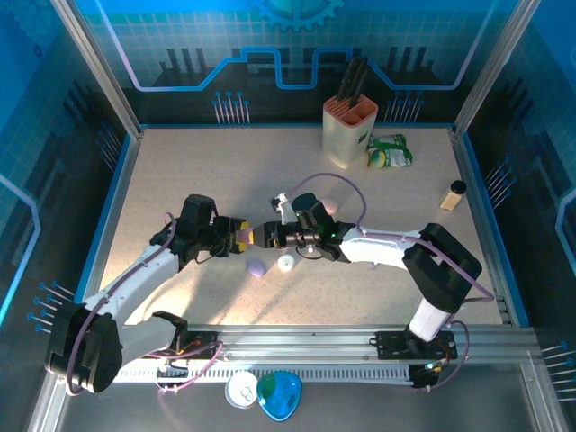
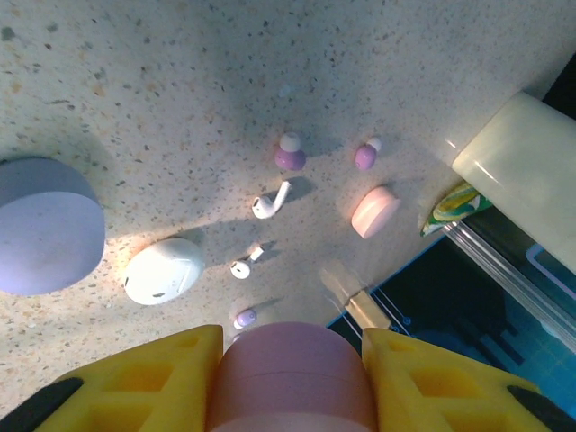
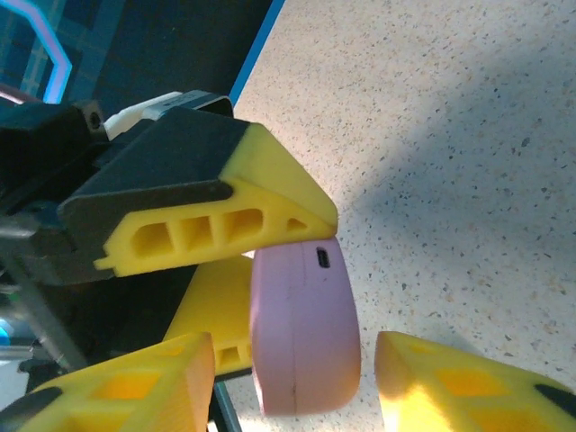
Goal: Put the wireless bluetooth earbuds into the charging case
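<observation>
The pink case tight between the left fingers, the right fingers apart either side of it

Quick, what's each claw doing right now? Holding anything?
Left gripper: closed on the pink case.
Right gripper: open, straddling the same case with a gap showing on each side.

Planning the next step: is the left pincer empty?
No, the left pincer grips a pink case between its yellow fingers.
</observation>
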{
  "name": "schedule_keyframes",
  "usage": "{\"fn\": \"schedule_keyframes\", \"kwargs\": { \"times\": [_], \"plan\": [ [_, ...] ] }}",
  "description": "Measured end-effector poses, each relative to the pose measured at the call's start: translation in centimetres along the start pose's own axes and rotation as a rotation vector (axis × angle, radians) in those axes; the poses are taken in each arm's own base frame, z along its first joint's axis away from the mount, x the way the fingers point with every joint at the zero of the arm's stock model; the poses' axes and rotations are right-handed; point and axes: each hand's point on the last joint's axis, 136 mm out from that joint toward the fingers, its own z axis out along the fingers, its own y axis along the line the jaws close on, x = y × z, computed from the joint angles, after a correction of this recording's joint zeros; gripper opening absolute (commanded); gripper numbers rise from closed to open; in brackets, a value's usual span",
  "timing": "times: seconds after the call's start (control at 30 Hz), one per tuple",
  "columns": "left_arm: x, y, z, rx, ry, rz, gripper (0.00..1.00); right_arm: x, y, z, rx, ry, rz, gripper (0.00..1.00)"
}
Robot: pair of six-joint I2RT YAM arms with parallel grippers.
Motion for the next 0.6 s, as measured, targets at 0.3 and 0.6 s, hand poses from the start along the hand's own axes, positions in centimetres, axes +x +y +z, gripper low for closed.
{"fn": "schedule_keyframes", "kwargs": {
  "times": [0.3, 0.6],
  "plan": [
    [0.4, -0.5, -0.1, 0.021, 0.016, 0.008, 0.48, 0.0, 0.1, 0.2, -0.036, 0.014, 0.026, 0.23],
    [0.4, -1.8, -0.3, 0.05, -0.001, 0.173, 0.99, -0.7, -0.4, -3.4, -0.013, -0.006, 0.039, 0.21]
  ]
}}
